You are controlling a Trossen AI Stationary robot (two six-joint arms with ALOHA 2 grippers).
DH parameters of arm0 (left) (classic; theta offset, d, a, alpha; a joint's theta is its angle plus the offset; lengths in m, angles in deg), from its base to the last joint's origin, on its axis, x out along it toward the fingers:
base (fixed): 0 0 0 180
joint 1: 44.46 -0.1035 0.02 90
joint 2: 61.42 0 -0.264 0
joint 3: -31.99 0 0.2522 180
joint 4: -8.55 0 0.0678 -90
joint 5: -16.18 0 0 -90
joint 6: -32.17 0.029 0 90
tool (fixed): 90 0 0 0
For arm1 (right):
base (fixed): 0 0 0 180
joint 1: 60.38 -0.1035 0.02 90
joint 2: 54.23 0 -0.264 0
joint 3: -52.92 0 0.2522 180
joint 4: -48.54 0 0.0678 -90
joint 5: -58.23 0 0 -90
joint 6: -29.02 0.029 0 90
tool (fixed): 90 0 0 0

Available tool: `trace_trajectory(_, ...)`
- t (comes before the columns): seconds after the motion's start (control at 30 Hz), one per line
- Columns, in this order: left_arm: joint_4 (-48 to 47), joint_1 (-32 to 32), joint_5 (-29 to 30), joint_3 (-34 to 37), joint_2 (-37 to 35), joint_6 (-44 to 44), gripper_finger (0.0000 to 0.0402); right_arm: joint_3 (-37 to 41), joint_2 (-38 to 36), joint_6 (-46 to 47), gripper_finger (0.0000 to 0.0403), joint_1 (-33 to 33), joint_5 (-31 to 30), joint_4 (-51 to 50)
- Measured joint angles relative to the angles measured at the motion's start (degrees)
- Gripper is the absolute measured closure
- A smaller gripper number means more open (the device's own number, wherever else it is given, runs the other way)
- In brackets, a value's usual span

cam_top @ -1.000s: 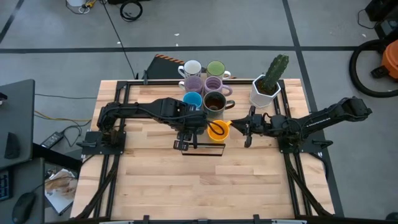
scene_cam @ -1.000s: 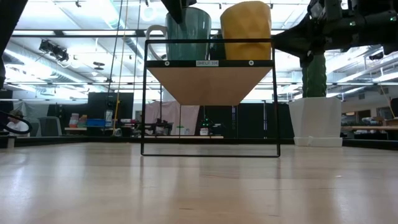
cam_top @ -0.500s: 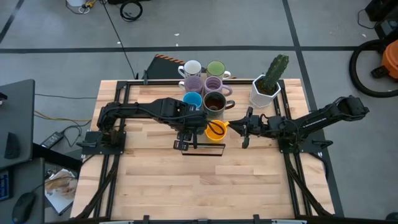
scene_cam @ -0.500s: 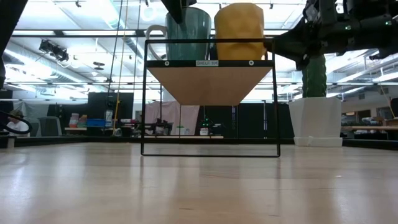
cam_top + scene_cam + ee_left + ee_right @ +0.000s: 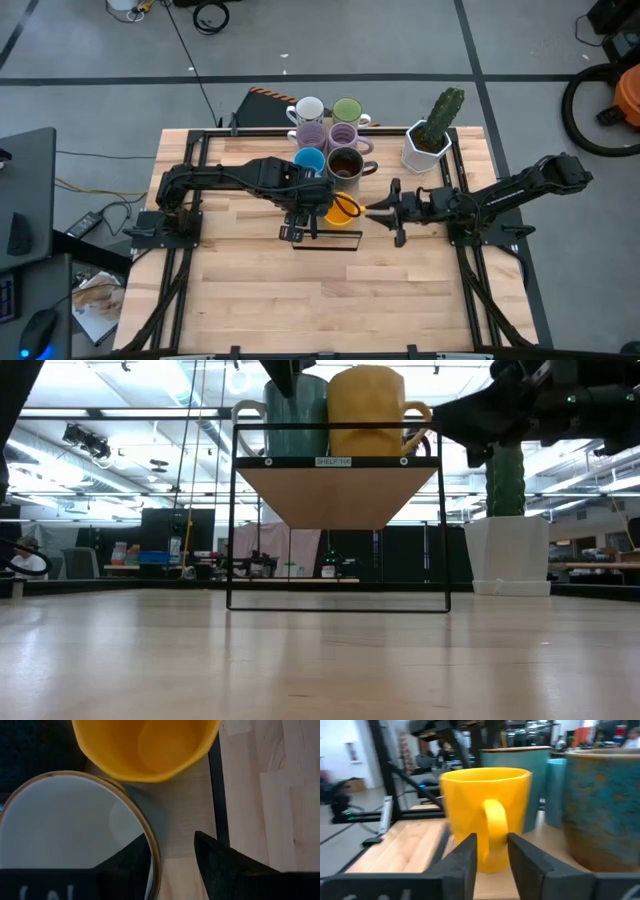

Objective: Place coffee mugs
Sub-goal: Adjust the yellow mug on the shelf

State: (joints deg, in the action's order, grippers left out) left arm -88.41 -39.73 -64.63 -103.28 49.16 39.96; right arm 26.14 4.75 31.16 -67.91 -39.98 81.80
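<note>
Since a second ago the orange mug has slid left along the small shelf at frame centre, where the right gripper, jaws now parted around its handle, could snag and topple it against the teal mug at the left gripper.

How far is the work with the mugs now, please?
Done: the orange mug stands on the shelf beside the teal mug. In hand: the right pincer is open around the orange mug's handle; the left pincer is at the teal mug's rim. Left: six mugs wait behind the shelf.
</note>
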Motion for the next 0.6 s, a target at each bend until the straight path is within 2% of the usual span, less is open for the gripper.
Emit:
trace_trajectory(0.23,0.02,0.02,-0.01,0.0,0.0,-0.92,0.0246,0.0,-0.29,-1.98,0.0229,1.23,1.16,0.06)
trace_trajectory(0.37,0.02,0.08,-0.02,0.0,0.0,-1.18,0.0246,-0.01,-0.73,-1.29,0.0198,2.79,4.43,0.58)
trace_trajectory(0.5,0.09,0.34,-0.15,0.0,0.0,-1.15,0.0246,-0.01,-0.74,0.13,0.0187,3.53,8.83,0.42)
trace_trajectory(0.6,0.02,0.59,-1.72,0.0,0.0,-1.17,0.0246,-0.02,-0.74,0.65,0.019,3.52,9.55,-0.48)
